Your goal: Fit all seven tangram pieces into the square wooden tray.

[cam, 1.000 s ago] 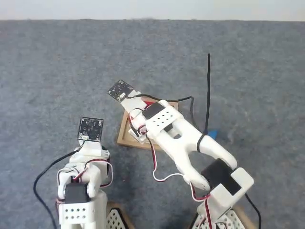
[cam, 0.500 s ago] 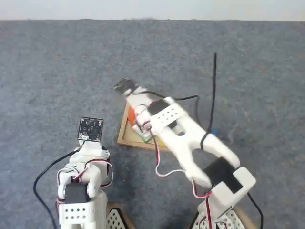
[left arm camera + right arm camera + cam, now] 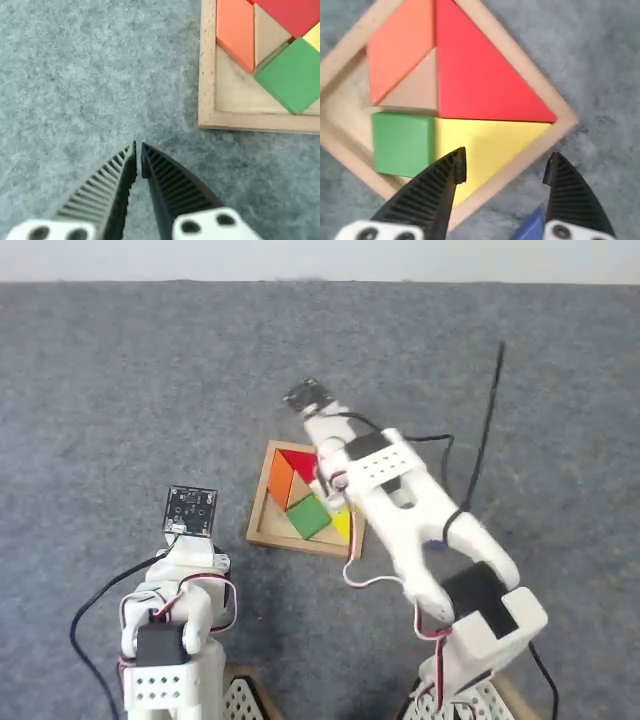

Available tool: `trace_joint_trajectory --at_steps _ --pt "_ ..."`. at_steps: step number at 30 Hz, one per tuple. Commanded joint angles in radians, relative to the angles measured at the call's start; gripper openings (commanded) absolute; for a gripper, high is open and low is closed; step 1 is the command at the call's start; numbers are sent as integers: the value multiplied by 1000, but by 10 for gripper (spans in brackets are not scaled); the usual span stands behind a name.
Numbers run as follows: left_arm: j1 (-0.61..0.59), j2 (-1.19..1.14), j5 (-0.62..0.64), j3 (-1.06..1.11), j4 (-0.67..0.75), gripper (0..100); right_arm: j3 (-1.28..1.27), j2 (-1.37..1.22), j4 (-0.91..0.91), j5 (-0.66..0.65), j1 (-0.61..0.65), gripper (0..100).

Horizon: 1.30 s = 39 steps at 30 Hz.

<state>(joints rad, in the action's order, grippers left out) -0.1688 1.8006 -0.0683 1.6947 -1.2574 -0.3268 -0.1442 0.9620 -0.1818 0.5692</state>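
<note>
No text, label, number or sign can be read in any view. You will find no legible print on the tray, its coloured pieces or the circuit boards.

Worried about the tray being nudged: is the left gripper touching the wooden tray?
Apart. The left wrist view shows a strip of grey carpet between the tips of the left gripper and the rim of the wooden tray.
</note>
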Motion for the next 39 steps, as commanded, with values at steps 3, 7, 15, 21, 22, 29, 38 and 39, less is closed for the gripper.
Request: trace_joint_trajectory --at_steps 3,7,15,21,22,29,38,39 --pt "6 17 -2 -10 -3 21 2 8 -18 -11 94 249" --pt "6 17 -2 -10 -3 21 2 8 -19 -11 96 249" --pt "6 17 -2 -10 -3 21 5 -68 -51 -11 96 249" --pt "6 17 -2 -10 -3 21 31 -96 -54 -11 102 249" --pt "6 17 -2 -10 -3 21 32 -93 -58 -11 99 249" --pt "6 17 -2 -10 -3 21 81 -87 -47 -11 84 249" --pt "6 17 -2 -10 -3 21 51 302 226 -40 -74 249" --pt "6 17 -2 -10 -3 21 29 349 254 -44 -102 249"
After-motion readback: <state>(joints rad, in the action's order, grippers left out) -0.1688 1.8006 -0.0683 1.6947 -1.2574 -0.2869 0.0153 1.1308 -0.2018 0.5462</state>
